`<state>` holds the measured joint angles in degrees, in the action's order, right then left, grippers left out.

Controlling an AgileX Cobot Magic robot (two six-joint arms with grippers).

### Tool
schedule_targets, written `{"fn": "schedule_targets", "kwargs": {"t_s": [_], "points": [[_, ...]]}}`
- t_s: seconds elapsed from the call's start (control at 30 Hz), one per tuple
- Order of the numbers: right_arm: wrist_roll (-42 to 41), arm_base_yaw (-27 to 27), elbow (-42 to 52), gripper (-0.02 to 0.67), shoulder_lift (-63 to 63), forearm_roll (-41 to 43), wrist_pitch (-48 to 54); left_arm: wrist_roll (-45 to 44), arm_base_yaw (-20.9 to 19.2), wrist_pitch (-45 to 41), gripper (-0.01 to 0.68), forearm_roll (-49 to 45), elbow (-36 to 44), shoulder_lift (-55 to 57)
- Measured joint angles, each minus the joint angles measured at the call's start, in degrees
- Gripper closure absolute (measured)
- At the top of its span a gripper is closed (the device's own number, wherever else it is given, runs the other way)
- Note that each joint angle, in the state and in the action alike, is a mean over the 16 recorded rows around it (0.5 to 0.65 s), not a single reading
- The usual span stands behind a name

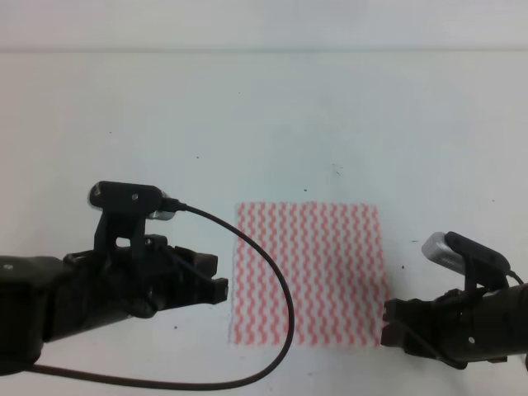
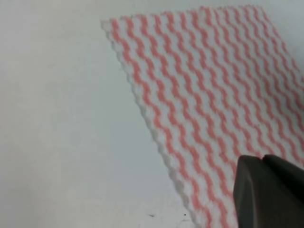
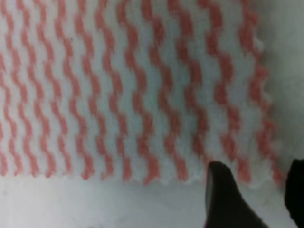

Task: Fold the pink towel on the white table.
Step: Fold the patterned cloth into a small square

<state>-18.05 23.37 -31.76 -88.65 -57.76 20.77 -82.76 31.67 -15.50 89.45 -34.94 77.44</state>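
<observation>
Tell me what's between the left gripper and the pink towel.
Nothing: in the exterior high view only a narrow strip of bare white table separates the left gripper from the pink towel.

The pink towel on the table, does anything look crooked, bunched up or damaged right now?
Nothing stands out. The pink towel lies flat and unfolded on the white table, edges roughly square to it, with no visible tear, stain or bunching.
</observation>
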Motion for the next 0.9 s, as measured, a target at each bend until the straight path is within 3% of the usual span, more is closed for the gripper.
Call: {"fn": "schedule_targets", "kwargs": {"t_s": [0.53, 0.9], "points": [[-1.1, 0.1, -1.0, 0.399, -4.0, -0.4, 0.0, 0.0, 0.0, -0.1, 0.677, 0.0, 0.0, 0.3], [-1.7, 0.1, -2.8, 0.475, -4.9, 0.4, 1.0, 0.0, 0.0, -0.1, 0.678, 0.1, -0.1, 0.7]]}}
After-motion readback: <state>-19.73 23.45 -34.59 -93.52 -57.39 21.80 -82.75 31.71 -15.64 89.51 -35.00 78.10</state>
